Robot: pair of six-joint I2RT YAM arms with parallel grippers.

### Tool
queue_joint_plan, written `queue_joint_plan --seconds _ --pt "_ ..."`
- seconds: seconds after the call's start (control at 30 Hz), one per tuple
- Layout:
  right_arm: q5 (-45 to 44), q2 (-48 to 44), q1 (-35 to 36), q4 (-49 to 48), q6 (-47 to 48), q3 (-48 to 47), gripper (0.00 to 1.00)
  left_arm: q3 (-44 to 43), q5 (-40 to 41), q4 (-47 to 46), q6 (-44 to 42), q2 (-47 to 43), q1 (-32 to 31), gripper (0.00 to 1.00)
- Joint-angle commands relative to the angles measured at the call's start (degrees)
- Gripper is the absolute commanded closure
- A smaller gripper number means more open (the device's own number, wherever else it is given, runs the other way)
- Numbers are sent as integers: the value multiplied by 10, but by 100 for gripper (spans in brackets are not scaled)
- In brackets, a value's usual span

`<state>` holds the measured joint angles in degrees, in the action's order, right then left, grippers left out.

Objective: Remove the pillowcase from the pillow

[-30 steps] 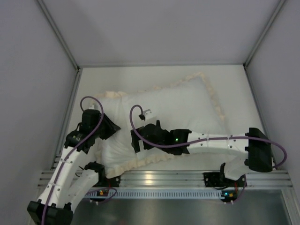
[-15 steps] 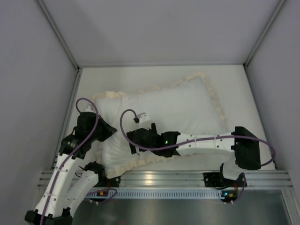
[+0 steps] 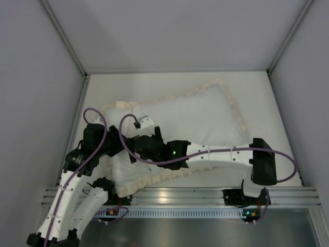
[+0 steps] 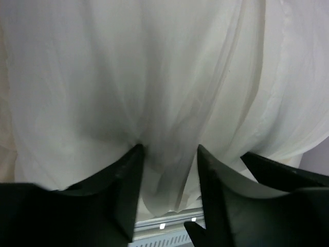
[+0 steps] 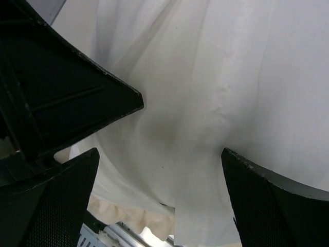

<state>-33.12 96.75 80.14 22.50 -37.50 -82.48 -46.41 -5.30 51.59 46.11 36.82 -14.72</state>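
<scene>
Your right tool point(image 5: 160, 154) was wide open, empty, over the pillowcase point(image 3: 205, 118); your left tool point(image 4: 168, 149) narrowly parted, its fabric between, grip unclear.

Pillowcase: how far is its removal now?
Done: nothing yet; the pillowcase lies stuffed, frill around it. In hand: the left end effector has white fabric between its fingers, grip unclear; the right end effector hangs open beside. Left: pulling the pillowcase off.
</scene>
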Motion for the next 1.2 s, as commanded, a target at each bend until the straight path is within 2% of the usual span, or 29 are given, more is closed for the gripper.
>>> queue_joint_plan --seconds 0.0,0.07,0.13,0.23,0.27,0.3,0.37,0.5,0.63,0.67,0.7,0.73,0.83,0.97,1.17 --pt "-12 34 -21 11 22 -39 2 -13 -16 1 0 -19 -3 42" --pt "14 51 -41 11 15 -45 3 -10 -6 3 3 -30 -3 31" --pt "24 63 -53 11 14 -44 4 -9 -8 3 6 -33 -4 31" --pt "20 67 -55 11 11 -37 4 -2 -4 3 7 -39 -4 38" --pt "19 69 -54 11 11 -34 4 0 -2 3 7 -38 -3 47" --pt "17 69 -55 11 8 -32 4 3 -1 3 7 -39 -3 72" --pt "11 70 -55 11 3 -25 4 6 0 3 8 -39 -3 98" --pt "24 47 -55 8 2 -2 4 1 9 7 5 -41 -3 100" --pt "51 -27 -51 -17 -11 56 2 -3 9 10 0 -39 -3 100" --pt "51 -41 -49 -17 -14 66 2 -4 9 9 0 -38 -4 98" --pt "49 -56 -45 -17 -23 87 2 -6 10 10 0 -39 -4 84" --pt "46 -85 -43 -17 -28 99 1 -7 10 10 2 -39 -3 53" --pt "46 -125 -42 -18 -39 135 1 -9 13 11 9 -46 -3 24" --pt "50 -131 -42 -19 -36 144 0 -17 23 10 20 -46 -3 10" --pt "64 -116 -42 -33 -36 126 1 -32 46 9 8 -3 -3 13"
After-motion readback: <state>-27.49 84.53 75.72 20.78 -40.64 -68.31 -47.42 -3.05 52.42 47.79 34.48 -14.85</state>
